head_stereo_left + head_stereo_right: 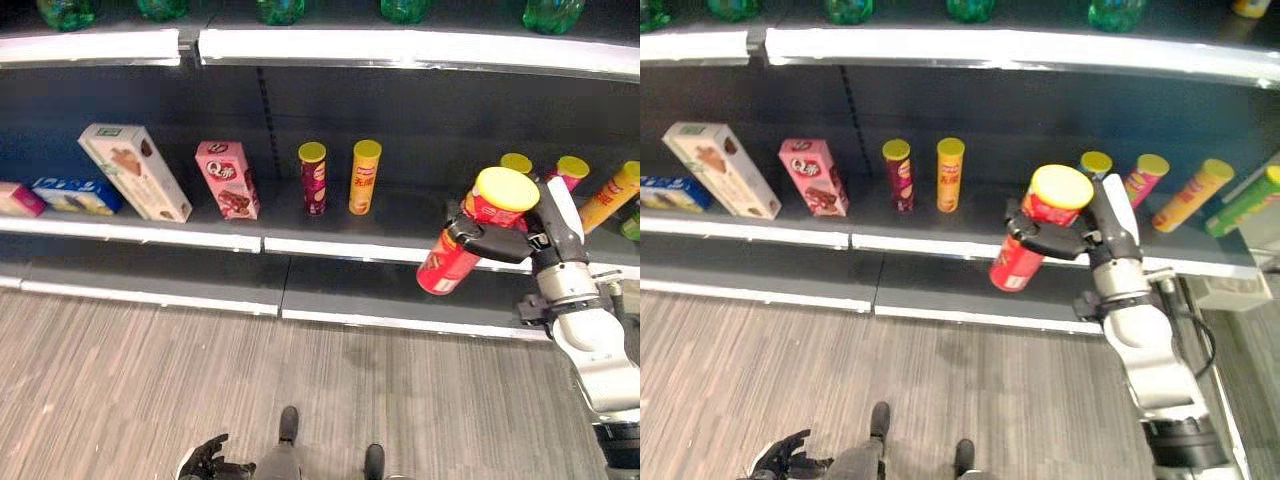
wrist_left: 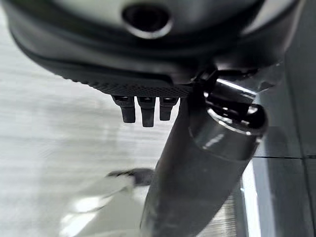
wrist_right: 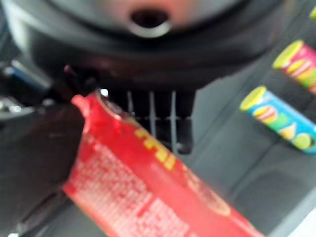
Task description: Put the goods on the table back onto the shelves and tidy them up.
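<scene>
The robot's right hand [image 1: 515, 240] had its fingers [image 1: 1040, 238] wrapped around a red chip can [image 1: 462, 248], holding it tilted in the air in front of the middle shelf [image 1: 330, 245], probably so it could be set among the other cans. The can was a tall red tube with a yellow lid and yellow lettering. A maroon can [image 1: 313, 178] and a yellow can [image 1: 364, 176] stood upright on that shelf. The left hand [image 1: 212, 458] hung low near the floor, its fingers loosely spread and holding nothing.
</scene>
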{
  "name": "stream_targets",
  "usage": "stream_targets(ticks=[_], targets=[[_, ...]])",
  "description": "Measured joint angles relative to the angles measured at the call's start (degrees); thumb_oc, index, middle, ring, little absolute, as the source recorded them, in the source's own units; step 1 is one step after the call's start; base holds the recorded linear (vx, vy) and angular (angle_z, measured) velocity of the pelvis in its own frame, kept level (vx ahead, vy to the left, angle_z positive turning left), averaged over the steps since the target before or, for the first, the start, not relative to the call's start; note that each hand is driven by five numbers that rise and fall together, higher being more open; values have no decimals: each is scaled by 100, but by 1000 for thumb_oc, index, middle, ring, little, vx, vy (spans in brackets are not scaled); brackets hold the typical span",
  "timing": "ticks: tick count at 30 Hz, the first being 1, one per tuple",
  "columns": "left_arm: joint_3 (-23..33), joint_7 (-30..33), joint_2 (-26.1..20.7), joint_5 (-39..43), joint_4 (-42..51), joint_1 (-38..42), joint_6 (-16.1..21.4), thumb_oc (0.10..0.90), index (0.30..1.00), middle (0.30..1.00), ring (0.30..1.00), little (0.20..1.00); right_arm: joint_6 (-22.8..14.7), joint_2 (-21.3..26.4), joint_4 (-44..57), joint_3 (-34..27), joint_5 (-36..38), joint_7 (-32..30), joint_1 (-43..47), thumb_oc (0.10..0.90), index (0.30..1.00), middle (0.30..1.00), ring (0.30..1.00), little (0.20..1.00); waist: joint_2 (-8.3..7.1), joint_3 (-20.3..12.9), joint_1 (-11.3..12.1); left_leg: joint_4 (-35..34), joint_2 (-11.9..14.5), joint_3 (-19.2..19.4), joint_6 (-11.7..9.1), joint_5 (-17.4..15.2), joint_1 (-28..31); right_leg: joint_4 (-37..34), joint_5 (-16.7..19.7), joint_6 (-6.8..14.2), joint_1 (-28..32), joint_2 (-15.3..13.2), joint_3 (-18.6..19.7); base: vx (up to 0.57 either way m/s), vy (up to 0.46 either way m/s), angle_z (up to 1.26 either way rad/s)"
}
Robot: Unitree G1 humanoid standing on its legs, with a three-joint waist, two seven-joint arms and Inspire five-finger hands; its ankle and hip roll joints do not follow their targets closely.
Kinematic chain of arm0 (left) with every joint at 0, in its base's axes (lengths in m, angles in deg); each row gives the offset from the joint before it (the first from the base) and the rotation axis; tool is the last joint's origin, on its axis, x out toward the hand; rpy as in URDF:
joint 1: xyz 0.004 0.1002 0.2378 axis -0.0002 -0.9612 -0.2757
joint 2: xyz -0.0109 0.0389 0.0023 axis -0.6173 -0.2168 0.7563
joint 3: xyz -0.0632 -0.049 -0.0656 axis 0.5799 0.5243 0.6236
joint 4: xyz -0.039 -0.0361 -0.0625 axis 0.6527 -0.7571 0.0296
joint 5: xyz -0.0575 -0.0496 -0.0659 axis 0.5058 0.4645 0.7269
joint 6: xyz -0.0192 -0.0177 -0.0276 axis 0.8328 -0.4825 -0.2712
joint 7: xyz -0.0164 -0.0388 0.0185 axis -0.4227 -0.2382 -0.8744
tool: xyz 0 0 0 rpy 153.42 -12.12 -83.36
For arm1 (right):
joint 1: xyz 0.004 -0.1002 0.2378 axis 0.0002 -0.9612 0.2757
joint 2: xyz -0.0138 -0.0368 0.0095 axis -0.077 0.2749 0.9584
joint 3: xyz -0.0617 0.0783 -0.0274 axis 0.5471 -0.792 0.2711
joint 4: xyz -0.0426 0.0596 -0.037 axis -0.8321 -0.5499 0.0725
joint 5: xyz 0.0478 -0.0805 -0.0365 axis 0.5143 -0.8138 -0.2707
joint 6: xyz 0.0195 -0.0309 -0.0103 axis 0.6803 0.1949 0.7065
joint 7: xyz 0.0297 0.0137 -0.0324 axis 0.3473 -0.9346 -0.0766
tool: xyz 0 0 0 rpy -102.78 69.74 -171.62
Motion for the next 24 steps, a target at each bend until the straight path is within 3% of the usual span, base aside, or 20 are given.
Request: stream_targets(ticks=[2, 4, 6, 7, 8, 9, 10, 11, 12, 13, 15, 16, 17, 19, 21, 24], targets=[[-9, 5, -38, -98, 96, 140, 50, 800, 900, 900, 900, 900, 3, -36, 14, 27, -53, -2, 9, 400, 300, 300, 300, 300, 0, 0, 58, 4, -259, 118, 83, -51, 17, 91, 59, 113, -99, -276, -146, 11, 329, -33], [-10, 6, -155, -97, 197, 219, 69, 800, 900, 900, 900, 900, 16, -60, 13, 220, -237, 0, 10, 400, 300, 300, 300, 300, 36, 12, 202, 4, -381, 296, 289, -191, 74, 694, -36, 312, -455, -467, -156, 0, 301, -47], [-19, 18, -207, -97, 103, 212, 72, 800, 900, 900, 900, 900, 114, -65, -16, 319, -447, 1, 10, 400, 300, 300, 300, 300, 144, 192, 245, 6, -372, 406, 421, -290, 426, 1995, -343, 564, -865, -715, -165, -21, 131, -28], [-25, 24, -365, -96, 98, 251, 71, 800, 900, 900, 900, 900, 92, -267, -15, 269, -486, -131, 129, 400, 300, 300, 300, 300, -25, 385, 222, 106, -476, 472, 607, -421, 413, 2747, -29, 695, -1292, -880, 13, 66, -75, -14], [-6, 17, -440, -98, 15, 245, 64, 800, 900, 900, 900, 900, 105, -426, -18, 248, -599, -169, -27, 400, 300, 300, 300, 300, -150, 608, 196, 106, -530, 470, 666, -460, 417, 3528, -83, 782, -1772, -1156, 24, 229, -400, -1], [65, 18, -477, -98, -11, 217, 60, 800, 900, 900, 900, 900, 113, -486, -61, 237, -675, -166, -124, 400, 300, 300, 300, 300, -211, 638, 234, 128, -527, 469, 572, -486, 362, 3067, -132, 807, -1741, -1328, -108, 227, -467, -24], [199, 59, -426, -95, -97, 325, 61, 800, 900, 900, 900, 900, 106, -600, -170, 193, -751, -254, 28, 400, 300, 300, 300, 300, -222, 648, 270, 300, -492, 467, 452, -594, 52, 781, 128, 1135, -1623, -1671, -398, 301, -436, -16], [221, 61, -396, -96, -229, 428, 57, 800, 900, 900, 900, 900, 109, -599, -232, 174, -784, -280, 141, 400, 300, 300, 300, 300, -175, 681, 240, 395, -474, 464, 444, -603, -118, -91, 412, 1132, -1653, -1775, -453, 244, -281, 9], [269, 102, -343, -95, -140, 450, 45, 800, 900, 900, 900, 900, 193, -601, -239, 143, -947, -388, 92, 400, 300, 300, 300, 300, -72, 765, 160, 410, -385, 249, 412, -564, -131, -56, 658, 1112, -1715, -1773, -208, 246, -368, 50], [271, 129, -366, -95, -17, 375, 71, 800, 900, 900, 900, 900, 252, -605, -240, 151, -994, -397, -17, 400, 300, 300, 300, 300, -105, 760, 149, 389, -354, 155, 388, -570, -56, -75, 719, 1070, -1588, -1651, -129, 116, -230, 88], [256, 143, -371, -78, 220, 291, 79, 800, 900, 900, 900, 900, 284, -626, -199, 35, -1256, -545, -262, 400, 300, 300, 300, 300, -278, 660, 71, 286, -342, -251, 218, -542, 8, -77, 836, 974, -1083, -1205, -388, 72, -207, 107], [230, 132, -402, -71, 325, 190, 97, 800, 900, 900, 900, 900, 275, -672, -144, -28, -1317, -596, -287, 400, 300, 300, 300, 300, -442, 570, 147, 215, -406, -326, 181, -516, -49, -47, 836, 940, -1027, -1082, -458, 50, -170, 87], [222, 175, -209, -30, 243, 218, 142, 800, 900, 900, 900, 900, 242, -752, -270, -50, -1401, -767, -28, 400, 300, 300, 300, 300, -362, 574, 180, 100, -268, -395, 67, -422, -41, -6, 921, 524, -1022, -856, -460, 31, -82, 58], [-77, 135, 252, 132, 269, -37, 64, 800, 900, 900, 900, 900, 296, -796, -292, -133, -1497, -1030, 323, 400, 300, 300, 300, 300, 74, 535, 209, 35, 206, -477, -72, -350, -185, -6, 793, 283, -1115, -390, -553, 9, -76, 23], [-124, 150, 340, 130, 274, -54, 74, 800, 900, 900, 900, 900, 344, -784, -397, -208, -1645, -1324, 513, 400, 300, 300, 300, 300, 239, 566, 209, 35, 323, -475, -175, -310, -302, -6, 741, 201, -1198, -264, -642, -86, 8, 6], [-470, 267, 223, 129, 324, 204, 95, 800, 900, 900, 900, 900, 426, -825, -1006, -124, -1733, -1805, 1347, 400, 300, 300, 300, 300, 413, 810, 124, 33, 261, -468, -258, -258, -550, -6, 814, 177, -1462, -333, -622, -66, 22, 4]])
